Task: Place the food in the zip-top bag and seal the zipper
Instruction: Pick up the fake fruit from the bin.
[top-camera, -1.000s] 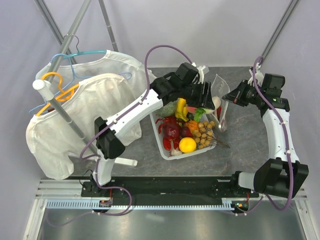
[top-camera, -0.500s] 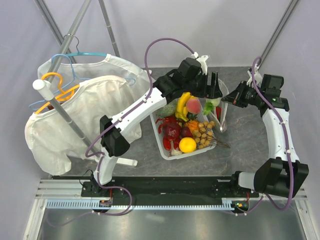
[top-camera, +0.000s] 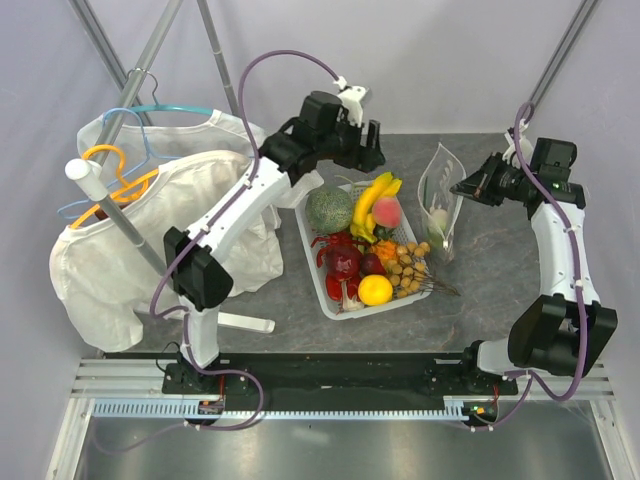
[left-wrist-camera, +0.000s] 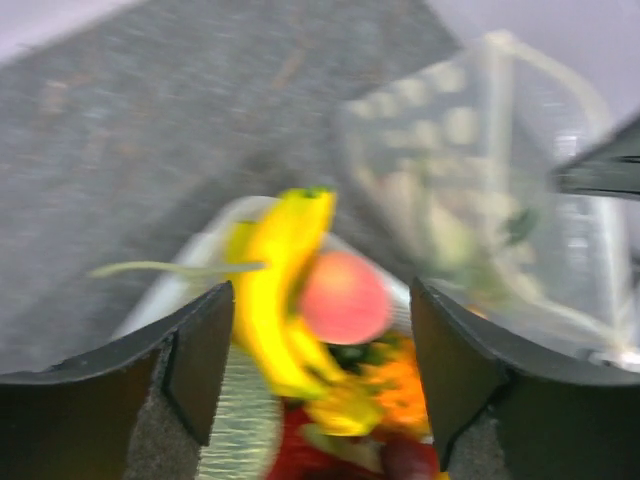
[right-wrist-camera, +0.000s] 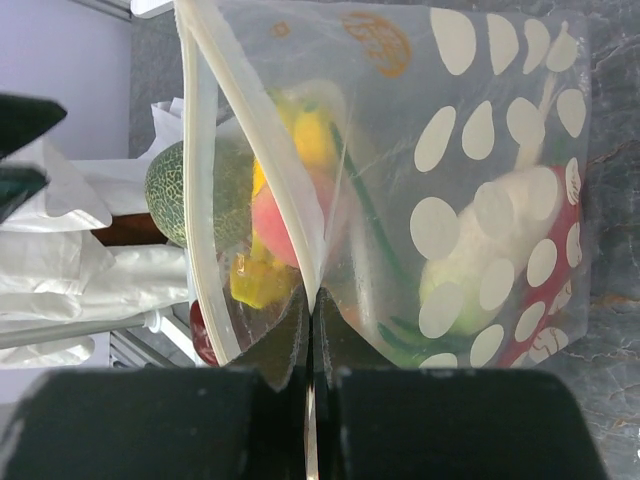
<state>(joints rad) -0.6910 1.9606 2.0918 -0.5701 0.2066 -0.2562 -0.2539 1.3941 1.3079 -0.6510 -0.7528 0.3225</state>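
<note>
At the near rim of the white basket (top-camera: 385, 306) lies a lemon (top-camera: 375, 290). The banana bunch (top-camera: 370, 200) rests at the basket's far end, not yet bagged. Just right of the basket the zip-top bag (top-camera: 440, 190) stands on the bench (top-camera: 500, 290) with some food inside. Its zipper (right-wrist-camera: 262, 150) is unsealed, and the mouth edge is pinched in the closed jaws of the right gripper (right-wrist-camera: 312, 345). Beyond the basket's far end the left gripper (top-camera: 372, 155) hovers, jaws wide apart and empty. Judged step: loading. The next move calls for a descent onto the banana bunch, then a carry rightward into the bag's mouth.

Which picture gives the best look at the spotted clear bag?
The right wrist view: the bag fills it, sharp, dots and contents clear. The top view shows it small beside the basket; the left wrist view, blurred.
</note>
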